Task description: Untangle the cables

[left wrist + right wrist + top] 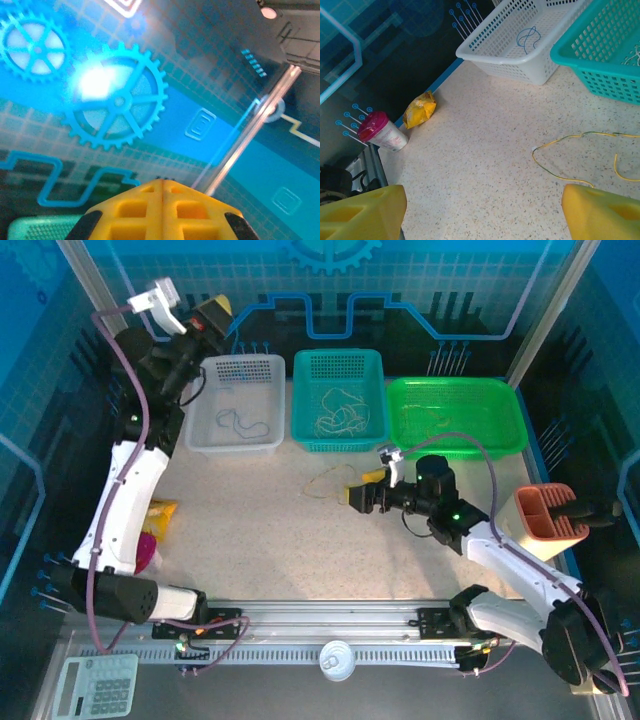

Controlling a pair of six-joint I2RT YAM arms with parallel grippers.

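Right wrist: yellowish cable (pixel 560 140) on table (pixel 485 170)

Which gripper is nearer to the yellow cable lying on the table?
Right. The right gripper hangs open just beside the yellow cable; the left gripper is shut, raised far off by the back wall, beyond the white basket.

Matt speckled tabletop (pixel 485 200) — smooth yellow cable (pixel 555 142), perforated white plastic basket (pixel 495 55)

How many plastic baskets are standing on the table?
3: a white basket on the left, a teal basket in the middle, a green basket on the right, side by side.
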